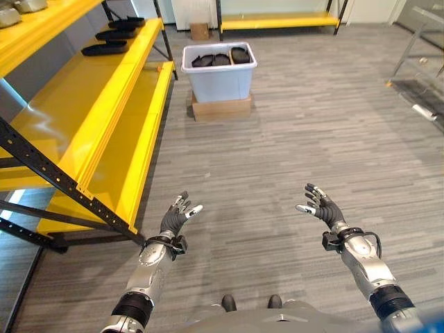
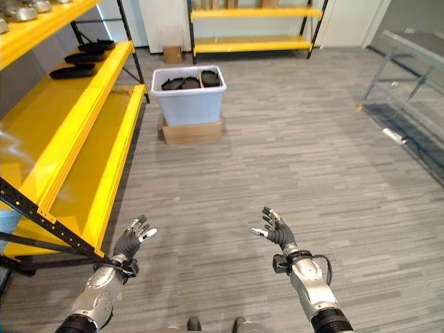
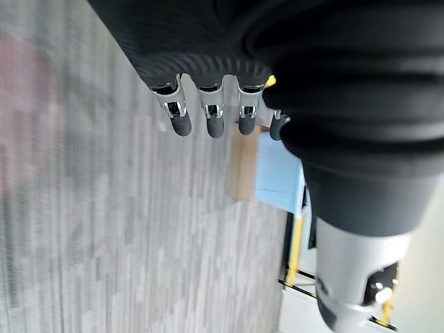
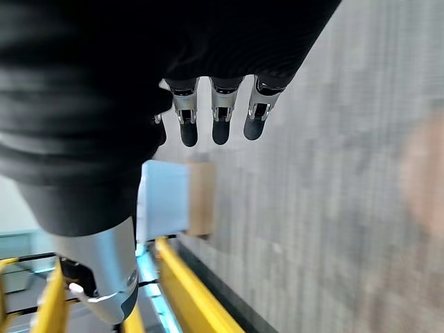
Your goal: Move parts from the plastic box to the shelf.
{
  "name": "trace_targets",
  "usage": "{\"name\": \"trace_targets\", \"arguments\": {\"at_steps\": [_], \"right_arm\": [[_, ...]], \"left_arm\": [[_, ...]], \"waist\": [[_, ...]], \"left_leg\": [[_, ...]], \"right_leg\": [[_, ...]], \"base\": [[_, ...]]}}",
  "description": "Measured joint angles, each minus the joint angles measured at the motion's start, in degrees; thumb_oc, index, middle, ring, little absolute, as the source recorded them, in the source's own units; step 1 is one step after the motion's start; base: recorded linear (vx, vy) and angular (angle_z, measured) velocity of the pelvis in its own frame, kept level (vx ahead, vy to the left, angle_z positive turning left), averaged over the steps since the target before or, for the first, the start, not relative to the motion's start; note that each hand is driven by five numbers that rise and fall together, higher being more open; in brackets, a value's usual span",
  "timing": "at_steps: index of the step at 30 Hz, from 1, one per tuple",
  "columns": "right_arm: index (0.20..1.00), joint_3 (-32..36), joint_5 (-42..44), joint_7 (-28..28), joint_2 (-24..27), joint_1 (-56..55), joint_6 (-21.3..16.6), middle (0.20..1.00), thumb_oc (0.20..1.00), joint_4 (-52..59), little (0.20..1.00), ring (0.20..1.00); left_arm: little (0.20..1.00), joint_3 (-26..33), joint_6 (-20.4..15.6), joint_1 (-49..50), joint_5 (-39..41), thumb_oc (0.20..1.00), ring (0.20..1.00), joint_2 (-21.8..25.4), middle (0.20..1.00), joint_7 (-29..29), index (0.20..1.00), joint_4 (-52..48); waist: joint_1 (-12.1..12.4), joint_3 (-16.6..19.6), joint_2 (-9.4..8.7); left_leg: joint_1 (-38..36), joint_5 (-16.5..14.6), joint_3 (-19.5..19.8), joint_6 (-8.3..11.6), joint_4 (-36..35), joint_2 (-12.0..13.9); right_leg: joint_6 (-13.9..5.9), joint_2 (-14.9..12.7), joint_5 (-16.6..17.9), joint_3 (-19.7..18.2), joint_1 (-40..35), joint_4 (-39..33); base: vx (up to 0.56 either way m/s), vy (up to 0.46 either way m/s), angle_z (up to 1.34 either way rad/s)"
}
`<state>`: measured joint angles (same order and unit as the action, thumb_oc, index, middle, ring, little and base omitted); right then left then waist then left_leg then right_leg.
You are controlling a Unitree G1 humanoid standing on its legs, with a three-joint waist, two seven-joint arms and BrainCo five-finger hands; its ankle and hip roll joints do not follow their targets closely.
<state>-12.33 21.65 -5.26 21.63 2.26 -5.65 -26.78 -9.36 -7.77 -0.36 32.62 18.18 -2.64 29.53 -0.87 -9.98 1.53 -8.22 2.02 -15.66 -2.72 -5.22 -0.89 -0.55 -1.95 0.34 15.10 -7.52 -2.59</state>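
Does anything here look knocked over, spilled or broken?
Nothing stands out. The plastic box sits upright on a flat cardboard carton, with dark parts inside it. More dark parts lie flat on the yellow shelf. The left hand and right hand are both open and hold nothing.

Bare floor (image 1: 291, 139) before box (image 1: 219, 82); shelf (image 1: 104, 118) left.

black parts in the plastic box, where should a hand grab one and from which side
Probably from straight above. The black parts stand on edge, side by side in the open-topped plastic box, its walls blocking side approach. Pinch one's exposed upper edge and lift. Both the left hand and right hand are open, well short of it.
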Motion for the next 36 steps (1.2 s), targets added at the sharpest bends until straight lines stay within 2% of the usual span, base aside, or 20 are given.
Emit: {"name": "trace_targets", "arguments": {"at_steps": [2, 4, 5, 10, 11, 22, 36], "right_arm": [[1.0, -0.06, 0.01, -0.11, 0.0, 0.01, 0.07, 1.0, 1.0, 0.0, 1.0, 1.0], [1.0, -0.03, 0.03, -0.37, 0.01, 0.19, 0.23, 1.0, 1.0, 0.0, 1.0, 1.0], [1.0, -0.06, 0.01, -0.24, 0.0, 0.23, 0.24, 1.0, 1.0, 0.0, 1.0, 1.0], [1.0, -0.04, -0.04, 0.25, -0.01, 0.1, 0.38, 1.0, 1.0, 1.26, 1.0, 1.0], [1.0, -0.01, -0.42, 0.85, -0.01, 0.1, 0.91, 1.0, 1.0, 1.29, 1.0, 1.0], [1.0, 0.41, 0.96, 1.62, -0.02, 0.22, 1.09, 1.0, 1.0, 0.96, 1.0, 1.0], [1.0, 0.41, 1.63, 1.61, -0.23, 0.13, 1.13, 1.0, 1.0, 0.96, 1.0, 1.0]], "left_arm": [[1.0, 0.06, 0.1, -0.06, -0.01, 1.0, 1.0, 0.01, 1.0, -0.04, 1.0, 0.0], [1.0, 0.38, 2.46, -0.11, 1.82, 1.0, 1.0, -0.52, 1.0, -1.1, 1.0, 0.04], [1.0, 0.37, 2.56, -0.11, 1.67, 1.0, 1.0, -0.9, 1.0, -1.08, 1.0, 0.14], [1.0, 0.49, 2.09, 0.26, 1.67, 1.0, 1.0, -1.19, 1.0, -0.5, 1.0, -1.77], [1.0, 0.51, 2.09, 0.25, 1.63, 1.0, 1.0, -1.18, 1.0, 0.65, 1.0, -1.76], [1.0, 0.53, 2.07, 0.96, 1.65, 1.0, 1.0, -1.19, 1.0, 0.74, 1.0, -1.65], [1.0, 0.64, 2.6, 1.1, 1.74, 1.0, 1.0, -1.2, 1.0, 1.3, 1.0, -1.65]], "waist": [[0.03, -0.24, 0.03], [0.11, -0.83, 0.0], [0.13, -0.87, -0.02], [0.07, -1.32, 0.06], [0.01, -1.74, 0.24], [0.18, -2.41, 0.11], [0.14, -2.33, 0.15]], "left_leg": [[-0.19, 0.0, 0.0, 0.0, 0.0, 0.0], [-1.04, -0.04, 0.12, 0.06, -0.06, 0.0], [-1.12, -0.05, 0.17, 0.07, -0.07, 0.05], [-1.64, -0.27, 0.33, 0.39, -0.2, 0.28], [-1.62, -0.65, 0.39, 0.94, -0.39, 0.31], [-1.43, -0.29, 0.52, 0.51, -0.11, 0.29], [-2.45, -0.55, 0.6, 0.91, -0.39, 0.28]], "right_leg": [[-0.05, 0.12, 0.28, 0.02, -0.63, -0.87], [-0.48, 0.38, 0.7, 0.14, -2.46, -2.72], [-0.48, 0.45, 0.69, 0.17, -2.55, -2.72], [-0.73, 0.65, 0.42, 0.21, -3.0, -2.9], [-0.72, 0.65, 0.44, 0.2, -2.99, -2.89], [-0.53, 0.64, 0.84, 0.45, -2.88, -2.7], [-0.79, 0.62, 0.64, 0.54, -3.98, -2.7]], "base": [[0.0, 0.0, 0.0], [0.01, 0.004, 0.02], [0.02, 0.01, 0.03], [0.0, 0.0, 0.0], [0.0, 0.0, 0.0], [0.01, 0.018, 0.01], [0.02, 0.013, 0.0]]}}
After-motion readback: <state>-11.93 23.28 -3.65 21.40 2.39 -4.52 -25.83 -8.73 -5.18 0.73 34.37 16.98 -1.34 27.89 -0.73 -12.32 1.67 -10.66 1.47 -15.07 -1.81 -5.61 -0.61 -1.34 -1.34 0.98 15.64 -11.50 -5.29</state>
